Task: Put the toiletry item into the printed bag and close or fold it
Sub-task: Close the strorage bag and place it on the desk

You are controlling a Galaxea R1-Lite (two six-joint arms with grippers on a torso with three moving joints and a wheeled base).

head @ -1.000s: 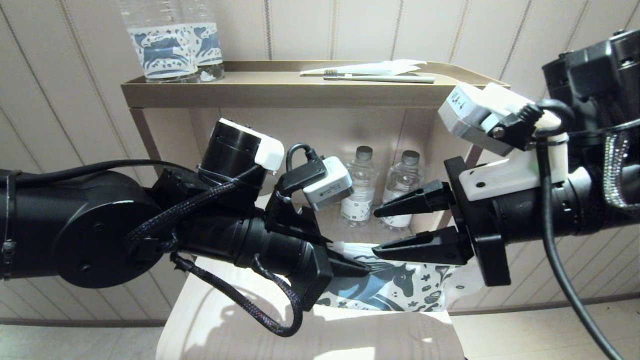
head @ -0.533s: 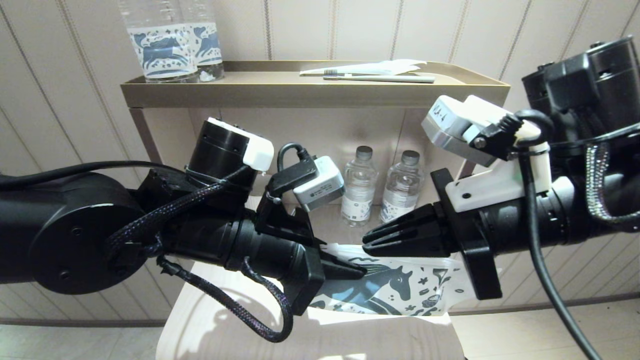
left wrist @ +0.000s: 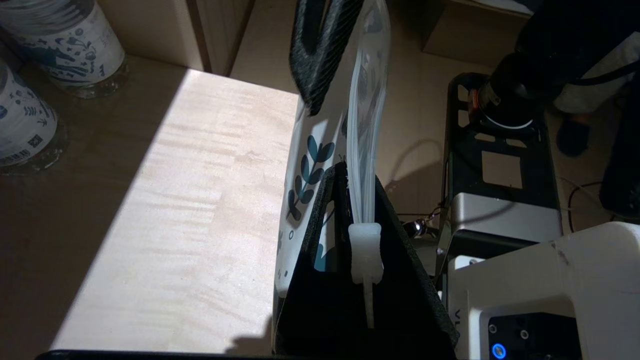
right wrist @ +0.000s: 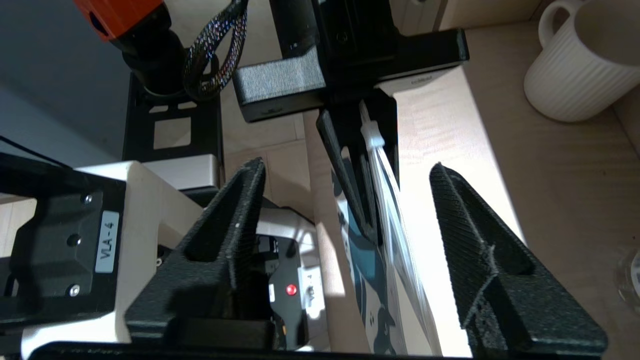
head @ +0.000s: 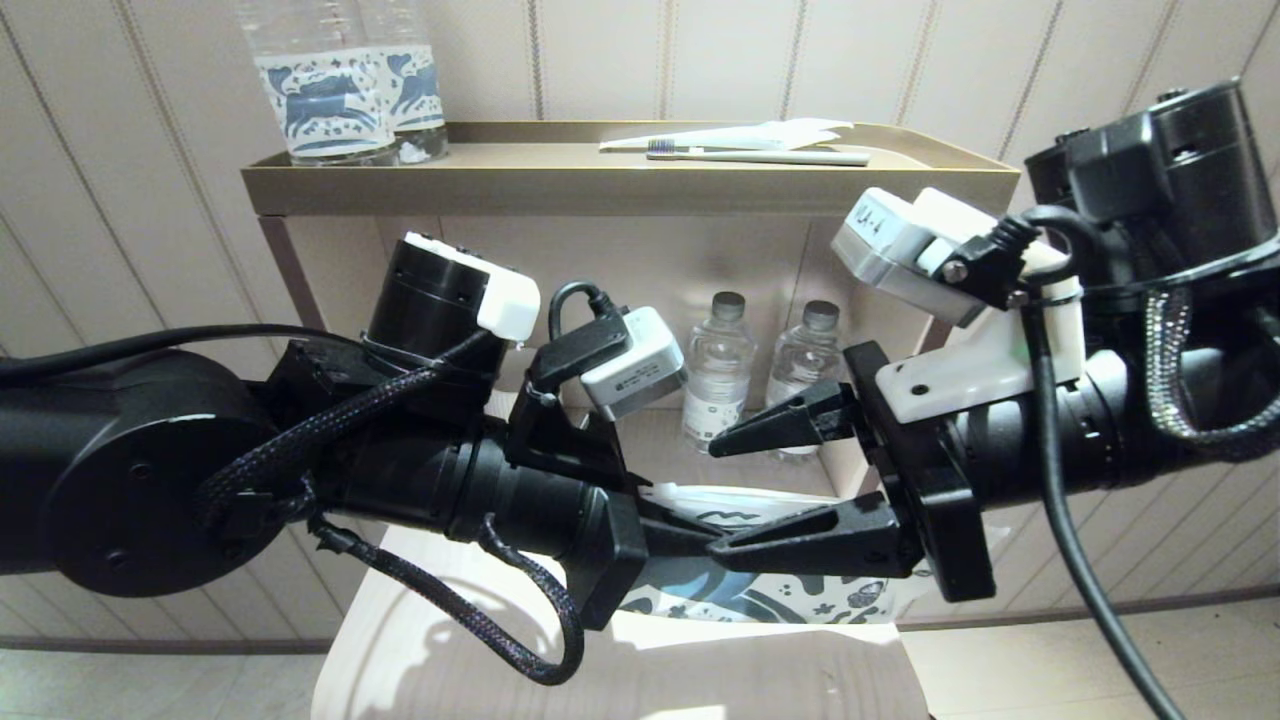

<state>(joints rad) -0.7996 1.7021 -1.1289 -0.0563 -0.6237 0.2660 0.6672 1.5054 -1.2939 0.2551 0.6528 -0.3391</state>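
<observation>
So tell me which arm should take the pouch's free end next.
Right. The right gripper is open, with its jaws either side of the printed bag, while the left gripper is shut on its zipper end.

Head cam: high, looks forward and down past both arms at the shelf unit (head: pixel 630 185) against the wall. Left wrist cam: behind the left hand (left wrist: pixel 345 175), very close, facing down along the printed bag (left wrist: pixel 367 100) to the tabletop (left wrist: pixel 165 215). Right wrist cam: behind the right hand (right wrist: pixel 345 172), close, facing the left hand. All three share the bag and tabletop.
</observation>
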